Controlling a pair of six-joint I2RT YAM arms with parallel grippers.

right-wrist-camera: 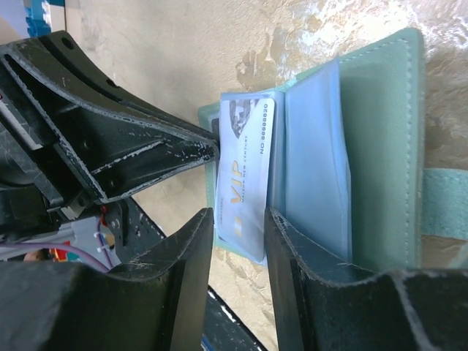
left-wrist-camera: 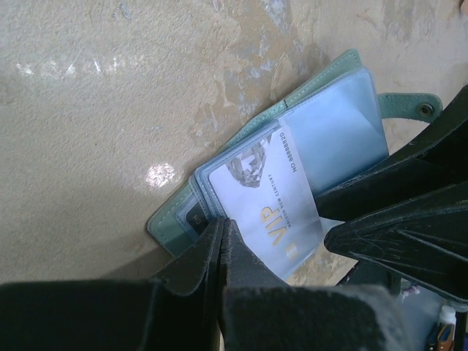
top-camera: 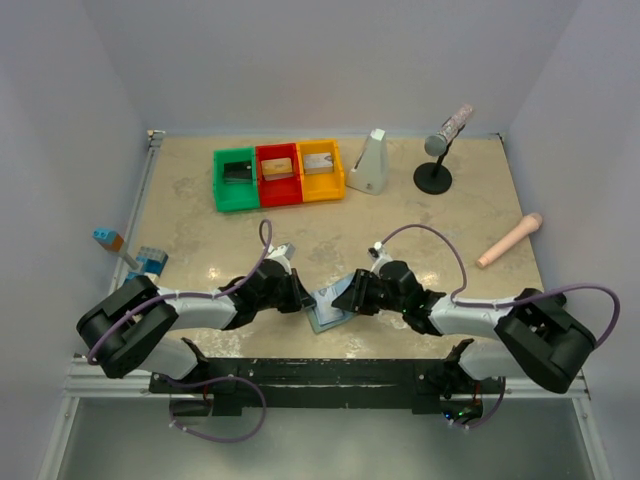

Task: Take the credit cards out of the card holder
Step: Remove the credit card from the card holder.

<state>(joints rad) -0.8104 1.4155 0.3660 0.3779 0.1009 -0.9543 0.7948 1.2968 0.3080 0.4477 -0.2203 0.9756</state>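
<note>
Beige mottled table (top-camera: pixel 200 240), white walls (top-camera: pixel 300 60) are seen. The left gripper (left-wrist-camera: pixel 221 227) is clenched at the card holder (right-wrist-camera: pixel 380 146) edge, both arms low. The right gripper (right-wrist-camera: pixel 240 219) is part-open, set astride the silver card (right-wrist-camera: pixel 248 146).

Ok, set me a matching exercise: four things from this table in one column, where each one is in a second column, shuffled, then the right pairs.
Things:
1. card holder
2. silver VIP card
3. microphone
4. blue toy bricks

Places:
A. upright, far right
B. left edge
C. lying open, near middle
D. tucked inside item 1

Pairs: 1-C, 2-D, 3-A, 4-B.
</note>
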